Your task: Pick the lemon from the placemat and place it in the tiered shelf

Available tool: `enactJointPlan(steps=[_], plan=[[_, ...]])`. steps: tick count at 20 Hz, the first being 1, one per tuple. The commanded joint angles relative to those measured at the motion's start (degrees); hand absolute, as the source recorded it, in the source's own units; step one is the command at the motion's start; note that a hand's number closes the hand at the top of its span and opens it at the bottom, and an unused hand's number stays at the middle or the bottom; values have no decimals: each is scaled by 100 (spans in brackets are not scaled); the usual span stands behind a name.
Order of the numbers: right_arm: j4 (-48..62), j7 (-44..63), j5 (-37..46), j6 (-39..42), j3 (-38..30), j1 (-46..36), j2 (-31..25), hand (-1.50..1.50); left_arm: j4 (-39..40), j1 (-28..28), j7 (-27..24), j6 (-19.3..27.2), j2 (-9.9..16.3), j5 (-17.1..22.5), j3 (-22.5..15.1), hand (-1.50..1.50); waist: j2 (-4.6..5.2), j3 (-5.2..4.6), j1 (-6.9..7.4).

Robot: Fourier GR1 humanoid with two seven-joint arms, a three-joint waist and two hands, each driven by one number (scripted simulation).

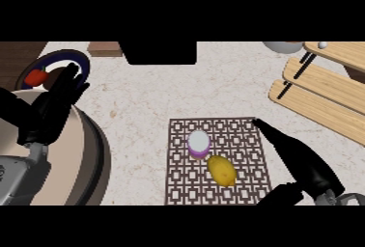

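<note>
Your right hand [303,161] hovers with fingers extended, holding nothing, beside the lemon [221,170] on the placemat [246,132]; your left hand [57,103] rests open.

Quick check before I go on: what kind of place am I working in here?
Most likely a kitchen counter: a pale stone-look countertop with a patterned placemat holding a lemon and a small cup, and a wooden tiered shelf at the right.

I've got a small white-topped purple cup [199,144] near centre, a dark-rimmed plate [80,61] up at ten o'clock carrying something red [35,76], and a grey bowl [284,47] at one o'clock, partly cut off.
</note>
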Motion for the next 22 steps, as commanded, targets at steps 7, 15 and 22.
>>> enactJointPlan(steps=[7, 15, 22], plan=[[157, 989, 832, -250, 579, -348, 662, -150, 652, 1038, 336, -38, -345, 87, -368, 0, 142, -203, 49], [524, 1230, 1351, -337, 993, -400, 1036, -150, 722, 956, 359, 51, -334, 13, -257, 0, 159, -194, -4], [971, 1328, 1916, -539, 1174, -431, 1303, -150, 660, 1114, 285, 29, -413, 2, -306, 0, 167, -197, 19]])
